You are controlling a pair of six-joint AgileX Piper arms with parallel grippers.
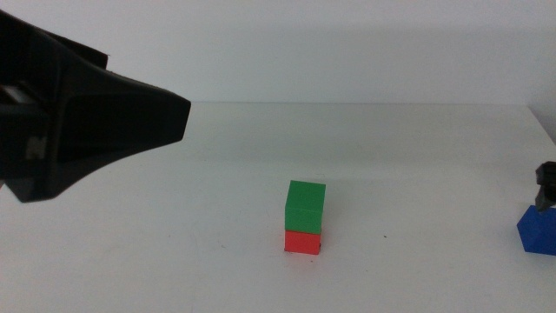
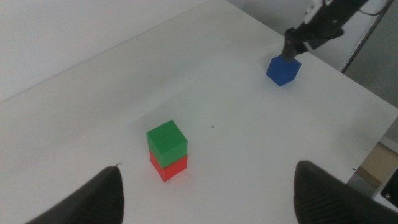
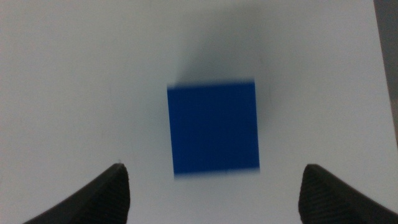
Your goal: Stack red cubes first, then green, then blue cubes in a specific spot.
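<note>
You've got green sitting on red; blue remains, right end effector spread wide above it; left end effector waits, apart.

Your middle view looks forward, low over the white table; left wrist looks down from afar, right wrist close above; all share the small matte blue cube.

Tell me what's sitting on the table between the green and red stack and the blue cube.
Nothing: in the middle view, only bare white table separates the green cube on the red cube from the blue cube. The left wrist view agrees.
</note>
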